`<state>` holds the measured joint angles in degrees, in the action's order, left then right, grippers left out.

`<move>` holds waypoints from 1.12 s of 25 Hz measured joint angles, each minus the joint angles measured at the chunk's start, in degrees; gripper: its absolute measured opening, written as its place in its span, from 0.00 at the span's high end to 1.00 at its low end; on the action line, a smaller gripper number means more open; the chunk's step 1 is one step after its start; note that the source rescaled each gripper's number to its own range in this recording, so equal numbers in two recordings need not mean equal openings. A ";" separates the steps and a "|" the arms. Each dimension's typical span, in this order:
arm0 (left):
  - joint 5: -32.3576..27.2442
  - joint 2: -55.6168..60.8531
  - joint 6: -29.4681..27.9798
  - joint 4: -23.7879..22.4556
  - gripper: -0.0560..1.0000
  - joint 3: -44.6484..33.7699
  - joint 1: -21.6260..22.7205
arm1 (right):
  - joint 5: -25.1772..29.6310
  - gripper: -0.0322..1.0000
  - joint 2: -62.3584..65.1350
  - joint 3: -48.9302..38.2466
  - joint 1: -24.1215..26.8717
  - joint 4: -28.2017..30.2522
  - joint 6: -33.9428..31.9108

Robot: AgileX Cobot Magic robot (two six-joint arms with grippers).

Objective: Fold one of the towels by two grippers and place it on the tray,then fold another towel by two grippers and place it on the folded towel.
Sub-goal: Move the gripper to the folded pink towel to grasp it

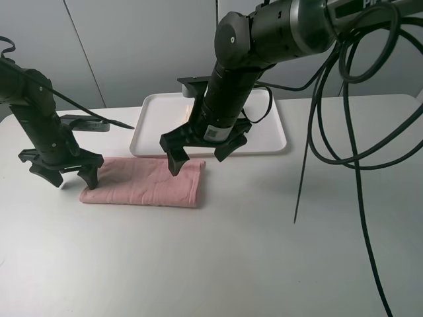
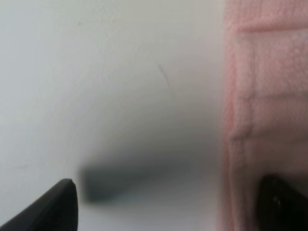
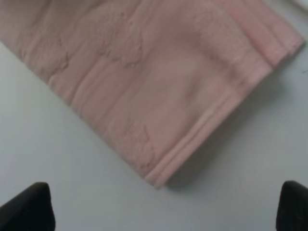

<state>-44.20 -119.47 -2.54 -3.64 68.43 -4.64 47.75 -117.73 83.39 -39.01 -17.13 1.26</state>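
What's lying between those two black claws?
A folded pale pink terry towel, stretching from the left claw to the right claw; the high exterior view shows it.

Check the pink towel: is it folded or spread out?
Folded. The pink towel lies as a narrow rectangle, and the right wrist view shows stacked layers at its edge.

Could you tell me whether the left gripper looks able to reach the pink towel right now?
Probably yes: the left gripper hangs open, straddling the towel's near end, with nothing in between.
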 joint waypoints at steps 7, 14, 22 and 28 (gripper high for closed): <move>0.00 0.00 0.00 -0.29 0.03 0.00 0.00 | 2.48 0.00 -3.23 4.12 0.13 -0.21 -0.12; 0.00 0.00 0.11 -0.42 0.03 0.00 0.00 | 4.53 0.00 -10.02 11.49 0.13 1.30 -3.87; -0.02 0.00 0.11 -0.42 0.03 0.00 0.00 | 5.56 0.00 -14.61 12.93 0.13 6.42 -8.66; -0.24 0.00 0.11 -0.42 0.03 0.00 0.00 | 4.86 0.00 -16.23 12.93 0.13 7.27 -10.72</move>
<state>-44.43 -119.47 -2.43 -4.06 68.43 -4.64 52.61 -133.96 96.32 -38.88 -9.87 -9.46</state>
